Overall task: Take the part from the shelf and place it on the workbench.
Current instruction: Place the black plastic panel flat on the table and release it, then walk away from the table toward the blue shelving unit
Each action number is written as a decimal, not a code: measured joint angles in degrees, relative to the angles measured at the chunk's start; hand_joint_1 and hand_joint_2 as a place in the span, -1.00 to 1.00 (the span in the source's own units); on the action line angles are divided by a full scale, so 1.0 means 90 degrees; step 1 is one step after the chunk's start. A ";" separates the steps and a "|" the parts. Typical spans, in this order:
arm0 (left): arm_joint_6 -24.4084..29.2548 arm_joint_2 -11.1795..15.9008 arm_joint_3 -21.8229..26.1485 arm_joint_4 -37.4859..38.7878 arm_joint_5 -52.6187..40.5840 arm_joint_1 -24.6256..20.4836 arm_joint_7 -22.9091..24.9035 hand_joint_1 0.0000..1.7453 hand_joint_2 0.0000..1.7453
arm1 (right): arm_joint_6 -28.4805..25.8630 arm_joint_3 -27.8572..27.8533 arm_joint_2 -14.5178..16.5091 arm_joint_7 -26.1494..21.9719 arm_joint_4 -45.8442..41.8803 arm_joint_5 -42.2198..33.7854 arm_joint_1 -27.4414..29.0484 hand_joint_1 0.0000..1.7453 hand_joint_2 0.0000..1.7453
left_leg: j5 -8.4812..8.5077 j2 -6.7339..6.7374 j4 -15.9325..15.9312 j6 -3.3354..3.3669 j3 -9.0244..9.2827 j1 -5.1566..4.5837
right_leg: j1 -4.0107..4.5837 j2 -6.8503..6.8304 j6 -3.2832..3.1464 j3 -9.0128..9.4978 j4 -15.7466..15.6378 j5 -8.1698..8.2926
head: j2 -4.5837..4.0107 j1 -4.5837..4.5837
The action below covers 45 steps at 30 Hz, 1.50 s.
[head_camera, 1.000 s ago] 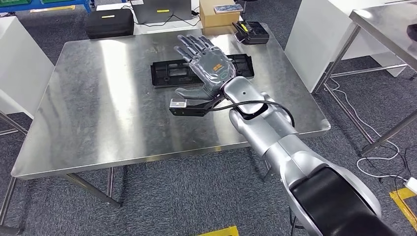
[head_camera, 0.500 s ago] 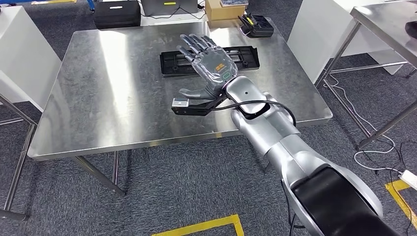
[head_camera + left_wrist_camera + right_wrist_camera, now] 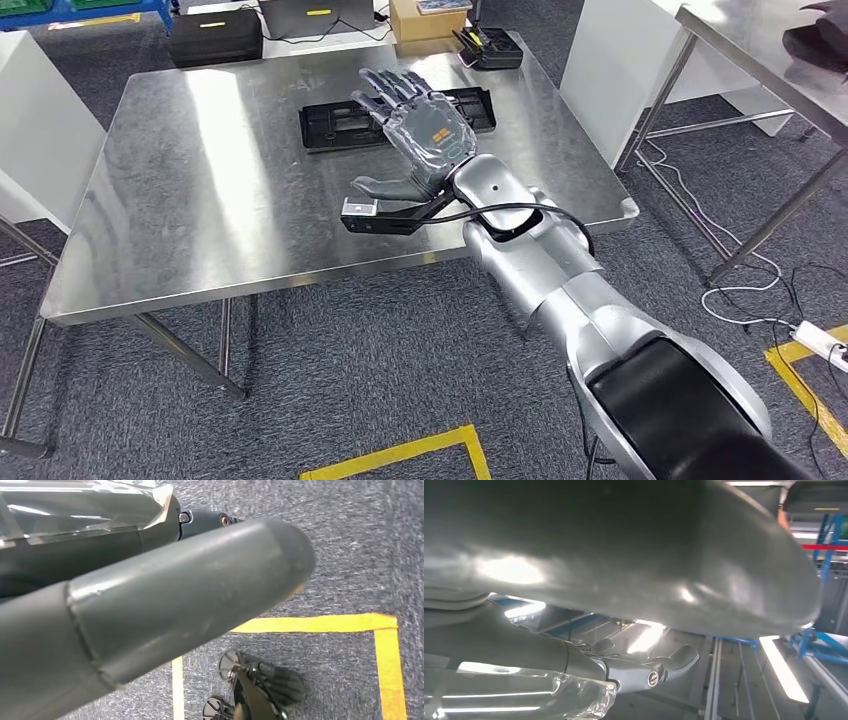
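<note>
The part, a long black plastic panel (image 3: pixel 330 125), lies flat on the steel workbench (image 3: pixel 200 210) toward its far side. My right hand (image 3: pixel 425 135) hovers over the panel's middle, its back turned up and fingers spread, holding nothing. Its fingertips (image 3: pixel 385 85) reach past the panel's far edge. In the right wrist view the right hand (image 3: pixel 599 555) shows as a blurred thumb and a plastic-covered finger with nothing between them. My left hand (image 3: pixel 150 605) hangs over the carpet with thumb and fingers stretched out and empty.
A black case (image 3: pixel 215 35), a cardboard box (image 3: pixel 425 18) and a black device (image 3: pixel 490 47) sit at or beyond the workbench's far edge. A white cabinet (image 3: pixel 610 70) and a second steel table (image 3: pixel 770 60) stand to the right. Cables (image 3: pixel 750 290) lie on the floor.
The whole picture has shifted, so the camera has moved. My right hand stays spread over the panel, which has not moved on the workbench.
</note>
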 joint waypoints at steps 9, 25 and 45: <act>0.0002 -0.0015 0.0003 0.0000 -0.0036 -0.0006 -0.0002 -1.00 -1.00 | -0.0070 -0.0083 -0.0015 -0.0018 0.0008 -0.0018 -0.0010 -1.00 -1.00 | 0.0091 0.0282 -0.0633 0.0273 0.0280 -0.0009 | 0.0023 -0.0105 0.0187 -0.0813 0.1204 -0.0436 | 0.0000 0.0046; -0.0016 -0.0022 0.0004 0.0000 -0.0072 -0.0002 -0.0026 -1.00 -1.00 | -0.0095 -0.0097 -0.0057 0.0004 0.0083 -0.0036 -0.0028 -1.00 -1.00 | -0.0806 0.0272 0.0889 -0.0005 -0.0335 -0.0010 | -0.0060 -0.0126 0.0063 -0.0345 -0.0033 0.0335 | 0.0000 0.0003; -0.0346 -0.0030 0.0005 0.0000 -0.0279 0.0000 -0.0193 -1.00 -1.00 | -0.1350 -0.0938 -0.1082 0.0595 0.0508 -0.0710 0.0951 -1.00 -1.00 | 0.0034 0.0570 -0.0575 0.0312 0.0299 -0.0055 | -0.0052 -0.0437 0.0426 -0.0890 0.0836 0.0094 | 0.0000 0.0100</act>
